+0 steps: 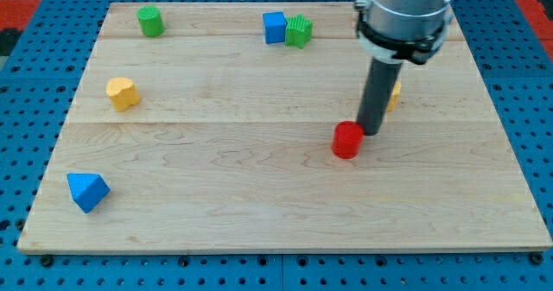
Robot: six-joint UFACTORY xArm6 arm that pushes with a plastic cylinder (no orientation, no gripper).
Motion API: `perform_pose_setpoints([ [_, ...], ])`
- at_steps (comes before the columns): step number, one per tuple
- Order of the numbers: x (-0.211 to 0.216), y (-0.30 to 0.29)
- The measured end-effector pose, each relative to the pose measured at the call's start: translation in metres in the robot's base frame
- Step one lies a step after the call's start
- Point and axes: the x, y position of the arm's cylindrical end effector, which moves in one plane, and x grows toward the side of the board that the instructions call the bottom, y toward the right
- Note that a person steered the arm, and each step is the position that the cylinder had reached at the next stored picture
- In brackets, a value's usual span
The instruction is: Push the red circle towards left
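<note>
The red circle block (347,141) sits on the wooden board right of centre. My tip (371,133) is at the end of the dark rod, touching or almost touching the red circle's upper right side. The rod rises from there to the arm's grey body at the view's top right.
A green round block (150,21) is at the top left. A blue cube (275,28) and a green block (299,31) stand together at the top centre. A yellow block (122,93) is at the left, a blue triangular block (86,191) at the bottom left. Another yellow block (394,93) is partly hidden behind the rod.
</note>
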Motion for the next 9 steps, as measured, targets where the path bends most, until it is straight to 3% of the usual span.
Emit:
perform_pose_setpoints([
  [1,0.011,-0.027],
  [3,0.022,-0.029],
  [4,0.047,-0.017],
  [6,0.049,-0.023],
  [9,0.049,-0.136],
])
